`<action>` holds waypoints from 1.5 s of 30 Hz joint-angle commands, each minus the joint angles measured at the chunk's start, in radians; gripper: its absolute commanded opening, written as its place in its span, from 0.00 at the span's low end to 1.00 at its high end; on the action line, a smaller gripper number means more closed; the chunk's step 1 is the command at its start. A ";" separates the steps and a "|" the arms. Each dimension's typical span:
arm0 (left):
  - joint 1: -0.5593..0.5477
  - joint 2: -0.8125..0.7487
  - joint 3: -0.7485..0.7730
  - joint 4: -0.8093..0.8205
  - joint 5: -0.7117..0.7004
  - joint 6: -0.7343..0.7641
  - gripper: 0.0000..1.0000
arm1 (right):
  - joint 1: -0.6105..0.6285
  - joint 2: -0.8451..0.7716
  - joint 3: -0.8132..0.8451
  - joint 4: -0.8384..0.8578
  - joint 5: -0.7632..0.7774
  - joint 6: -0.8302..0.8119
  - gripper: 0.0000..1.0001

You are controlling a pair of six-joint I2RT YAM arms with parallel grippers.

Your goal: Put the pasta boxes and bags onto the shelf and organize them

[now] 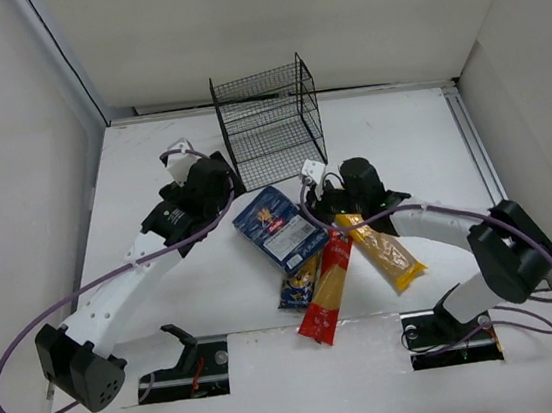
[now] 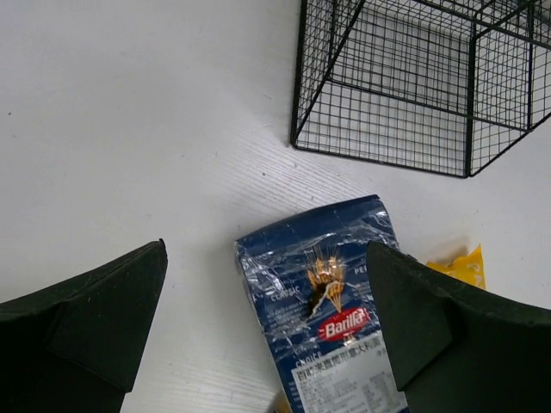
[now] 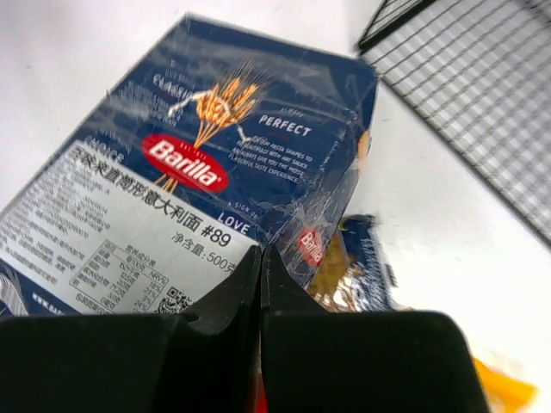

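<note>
The dark blue pasta box (image 1: pixel 281 228) lies flat in front of the black wire shelf (image 1: pixel 267 117). A red bag (image 1: pixel 328 286), a yellow bag (image 1: pixel 387 250) and an orange-tan bag with a dark blue end (image 1: pixel 301 286) lie beside and partly under it. My left gripper (image 1: pixel 220 180) is open and empty, its jaws (image 2: pixel 265 249) spread over the box's (image 2: pixel 331 301) far-left corner. My right gripper (image 1: pixel 324 201) is shut and empty (image 3: pixel 261 258) at the box's (image 3: pixel 198 172) right edge, above the orange-tan bag (image 3: pixel 362 267).
The shelf (image 2: pixel 422 86) stands empty at the back centre, its mesh also in the right wrist view (image 3: pixel 482 95). White walls enclose the table on three sides. A corner of the yellow bag (image 2: pixel 461 267) shows right of the box.
</note>
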 commanded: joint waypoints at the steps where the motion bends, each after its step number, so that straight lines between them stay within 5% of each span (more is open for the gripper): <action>1: 0.003 0.028 0.052 0.051 -0.010 0.044 1.00 | -0.013 -0.132 -0.007 0.198 0.073 -0.010 0.00; 13: 0.051 0.179 0.067 0.275 0.087 0.166 1.00 | -0.182 -0.142 -0.044 0.494 0.149 0.094 0.00; 17: 0.072 0.287 0.132 0.284 0.105 0.193 1.00 | -0.251 -0.018 0.008 0.468 -0.056 0.081 0.00; 18: 0.072 0.323 0.156 0.270 0.114 0.207 1.00 | -0.265 0.008 0.088 0.383 -0.127 0.045 0.10; 20: 0.085 0.348 0.156 0.260 0.115 0.207 1.00 | -0.283 0.057 0.184 0.044 -0.270 -0.036 0.62; 22: 0.085 0.358 0.156 0.272 0.115 0.207 1.00 | -0.274 0.108 0.281 -0.126 -0.281 -0.151 1.00; 31: 0.094 0.376 0.127 0.310 0.148 0.216 1.00 | -0.225 0.209 0.427 -0.602 0.092 -0.217 1.00; 45: 0.103 0.345 0.081 0.321 0.181 0.196 1.00 | -0.140 0.444 0.422 -0.431 0.029 0.046 1.00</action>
